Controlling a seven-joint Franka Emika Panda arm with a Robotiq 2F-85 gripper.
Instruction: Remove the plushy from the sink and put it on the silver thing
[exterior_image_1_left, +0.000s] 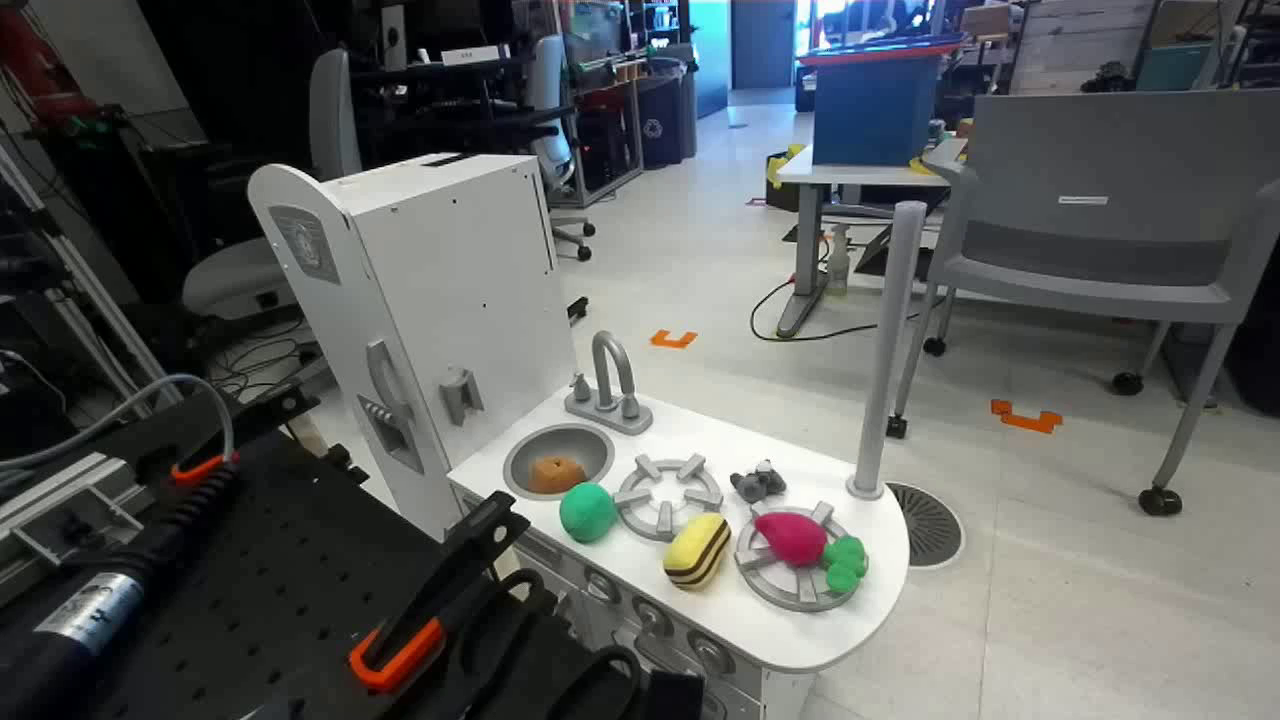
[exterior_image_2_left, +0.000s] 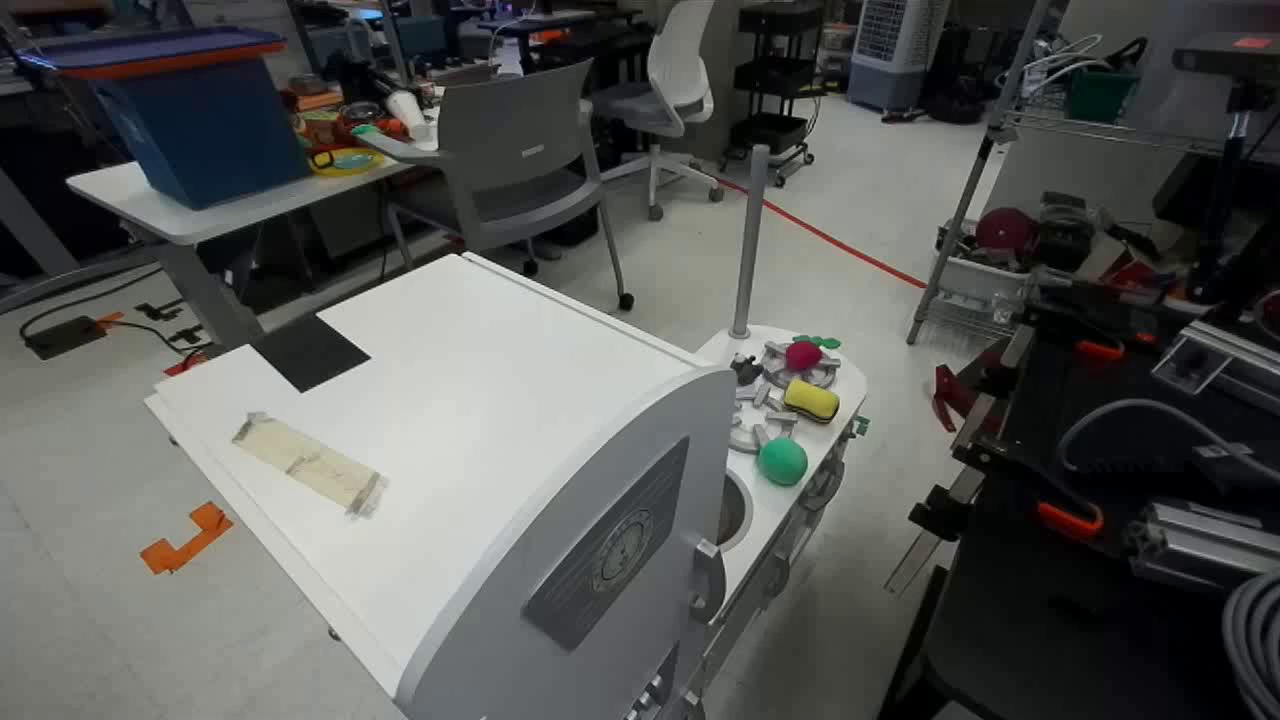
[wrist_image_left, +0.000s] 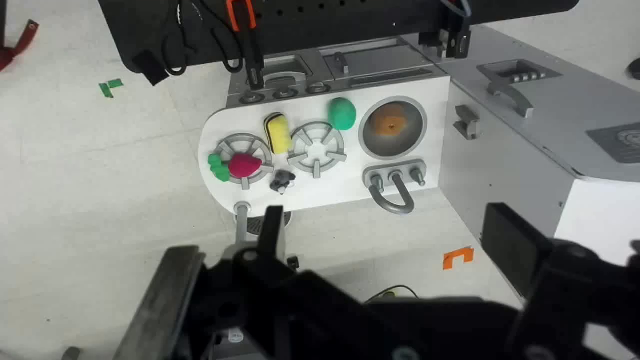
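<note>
Jutted up from the bottom edge of the wrist view with the gripper (wrist_image_left: 386, 225) spread wide, its black fingers (wrist_image_left: 515, 245) well apart and their flat pads (wrist_image_left: 270, 232) facing each other across the gap. Pointed both fingertips (wrist_image_left: 500, 212) up the view, at about the same height. Showed dark, jointed linkages (wrist_image_left: 305, 295) below them, too blurred to trace each joint with any confidence.
</note>
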